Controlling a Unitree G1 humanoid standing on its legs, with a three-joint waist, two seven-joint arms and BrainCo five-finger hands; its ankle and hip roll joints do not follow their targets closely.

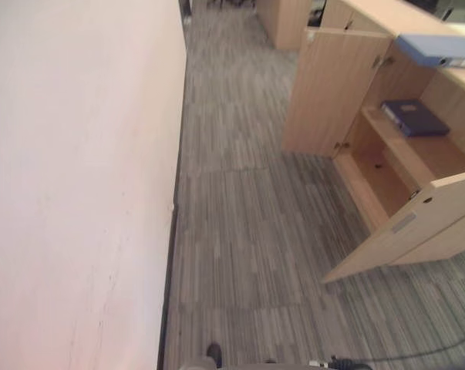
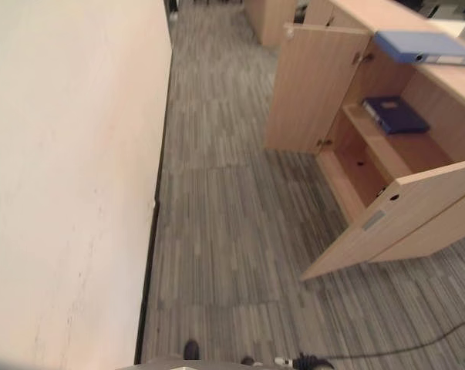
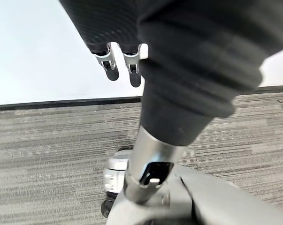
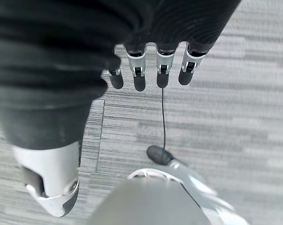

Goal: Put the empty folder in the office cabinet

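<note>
Cabinet (image 1: 386,154) open, light-blue folder (image 1: 439,49) on top, navy folder (image 2: 394,114) on shelf

Each hand, left hand (image 3: 132,61) and right hand (image 4: 150,70), wears a dark ribbed cover. Silver fingers (image 4: 162,70) end in dark rounded tips; each thumb is a silver tube.

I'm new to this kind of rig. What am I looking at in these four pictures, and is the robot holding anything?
A two-legged humanoid robot. Two pictures come from its head camera, looking down at carpet beside a wall. To its right stands a wooden cabinet with doors open: a dark folder lies on a shelf, a light blue folder on top. The other two come from wrist cameras: the left hand and right hand hang over the carpet, fingers relaxed, holding nothing.
</note>
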